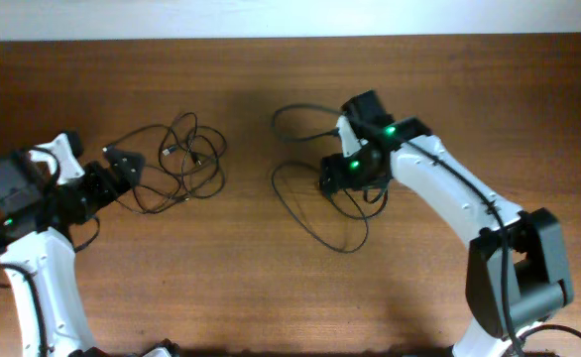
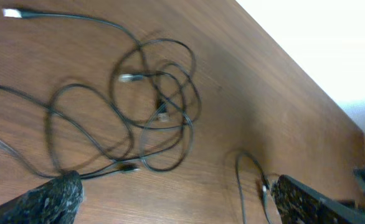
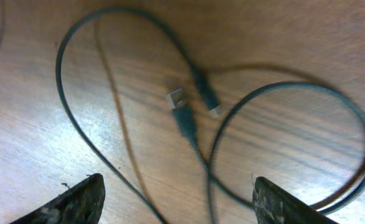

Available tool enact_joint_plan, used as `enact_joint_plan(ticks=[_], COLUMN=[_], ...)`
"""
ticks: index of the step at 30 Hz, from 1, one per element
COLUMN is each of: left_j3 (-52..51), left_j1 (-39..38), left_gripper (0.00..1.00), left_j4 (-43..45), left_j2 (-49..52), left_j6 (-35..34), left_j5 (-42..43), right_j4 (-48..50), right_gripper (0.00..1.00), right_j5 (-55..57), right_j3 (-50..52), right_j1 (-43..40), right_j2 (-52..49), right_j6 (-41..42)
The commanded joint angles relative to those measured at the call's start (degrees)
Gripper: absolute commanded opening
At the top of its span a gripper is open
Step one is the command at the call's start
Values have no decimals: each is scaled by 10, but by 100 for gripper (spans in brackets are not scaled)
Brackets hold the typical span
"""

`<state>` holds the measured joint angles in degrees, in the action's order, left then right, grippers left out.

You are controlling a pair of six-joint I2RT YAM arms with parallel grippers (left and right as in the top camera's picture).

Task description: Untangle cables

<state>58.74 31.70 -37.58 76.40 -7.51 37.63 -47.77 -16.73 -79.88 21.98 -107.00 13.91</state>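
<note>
A brown wooden table [image 1: 271,297] fills the overhead view, with a strip of pale wall [image 1: 271,15] along its far edge. The cables lie in two groups. The knotted cables [image 1: 176,164] sit left of centre, looped over one another. A loose cable [image 1: 315,236] lies well apart to the right in wide, open curves. That split looks deliberate to me, with the untangled cord on one side and the unsorted bundle on the other. The left end effector [image 1: 124,164] hovers just beside the knot, probably lined up for the next pull. The right end effector [image 1: 332,178] hangs over the loose cable.

In the left wrist view, the knotted cables [image 2: 161,106] spread across the table ahead of the camera. One silver plug [image 2: 127,78] lies inside the loops and another plug [image 2: 11,12] trails out at the upper left. The left end effector [image 2: 173,186] is spread wide and its fingers [image 2: 52,196] grip nothing. A thin cord passes near the far finger, and I cannot tell whether it touches.

In the right wrist view, the loose cable [image 3: 357,124] rests flat on the wood. Its grey plug [image 3: 176,98] and a smaller plug [image 3: 215,111] lie close together. The right end effector [image 3: 179,199] is released, with its fingers [image 3: 70,202] standing either side of the cord and clear of it.
</note>
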Motion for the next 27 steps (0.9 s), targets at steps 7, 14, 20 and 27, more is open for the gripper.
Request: enact_joint_plan(ticks=[7,14,20,27], left_j3=[20,144,326,324], left_j1=[-276,-468,-552,-625], left_gripper=[99,99,99,0], left_j4=[24,-59,-162,-72], left_j2=[-1,116,295,343], left_j6=[-48,-89,-98,-280], left_j5=[-131,-227,-250,-292], right_j4=[-41,-54,-54,-54], right_gripper=[80,98,98,99], right_j5=[-50,10,10,9], right_j3=[2,2,2,2], right_j1=[-220,-328,-333,-333], right_j2=[-3,-3,-3,-3], right_j6=[-15,-15,-15,-15])
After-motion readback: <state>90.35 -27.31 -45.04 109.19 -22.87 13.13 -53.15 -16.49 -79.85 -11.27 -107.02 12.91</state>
